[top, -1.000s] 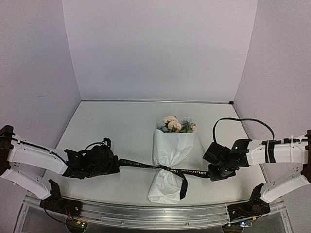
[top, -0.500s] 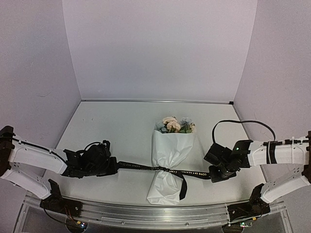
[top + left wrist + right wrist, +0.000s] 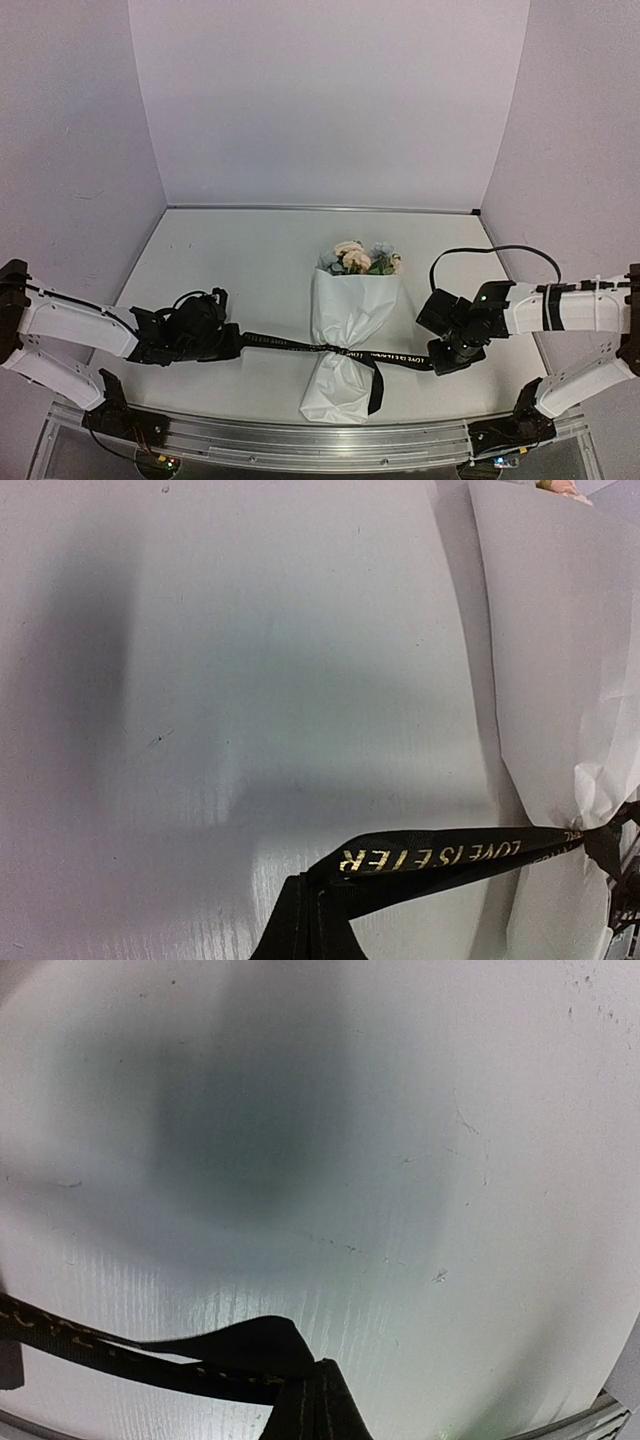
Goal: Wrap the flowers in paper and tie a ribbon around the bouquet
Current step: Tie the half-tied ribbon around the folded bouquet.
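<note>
Bouquet (image 3: 343,345): cone of crinkled white paper (image 3: 355,300), cinched by black lettered ribbon (image 3: 285,342).

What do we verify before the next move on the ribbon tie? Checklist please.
1. Grip of left pincer on one ribbon end: shut on it, ok.
2. Grip of right pincer on the other end: shut on it, ok.
3. Tension: ribbon taut both sides, crossing the bouquet at its pinched waist, ok.
4. Wrap: paper closed, flowers showing at the wide end, ok.
5. Whether the knot is locked or a single crossing: cannot tell.
6. Position of the loose tail: hangs clear of both pincers, ok.
</note>
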Motion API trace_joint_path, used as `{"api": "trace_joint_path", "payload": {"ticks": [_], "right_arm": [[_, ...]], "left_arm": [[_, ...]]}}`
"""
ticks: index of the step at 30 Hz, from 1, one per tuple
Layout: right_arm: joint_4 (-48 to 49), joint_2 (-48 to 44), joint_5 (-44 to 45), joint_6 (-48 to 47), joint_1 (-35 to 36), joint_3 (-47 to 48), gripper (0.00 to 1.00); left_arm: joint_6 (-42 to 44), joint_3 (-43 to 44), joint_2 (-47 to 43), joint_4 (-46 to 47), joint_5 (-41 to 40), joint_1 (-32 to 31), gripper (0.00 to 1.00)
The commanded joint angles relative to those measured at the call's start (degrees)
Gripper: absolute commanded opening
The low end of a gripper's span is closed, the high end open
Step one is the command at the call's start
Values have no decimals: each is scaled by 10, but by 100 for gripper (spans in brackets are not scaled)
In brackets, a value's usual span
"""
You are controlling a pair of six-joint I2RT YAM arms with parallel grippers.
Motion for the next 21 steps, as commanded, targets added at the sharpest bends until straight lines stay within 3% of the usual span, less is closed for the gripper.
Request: {"api": "trace_joint_path", "payload": {"ticks": [1, 9, 14, 15, 18, 21], "right_arm": [[-87, 10, 20, -9, -28, -5, 0], [-89, 3, 8, -18, -50, -10, 0], [-86, -3, -47, -35, -49, 10, 2], [-87, -5, -55, -37, -49, 15, 8], [-92, -17, -75, -45, -49, 30, 25], [-97, -30, -87, -53, -49, 40, 40]], "left_arm": [[-1, -22, 21, -35, -24, 23, 0], [-12, -23, 45, -19, -6, 27, 0], [40, 5, 47, -10, 34, 27, 1], [51, 14, 44, -13, 39, 27, 3], [85, 41, 25, -45, 45, 27, 27], [123, 68, -2, -84, 51, 26, 42]]}}
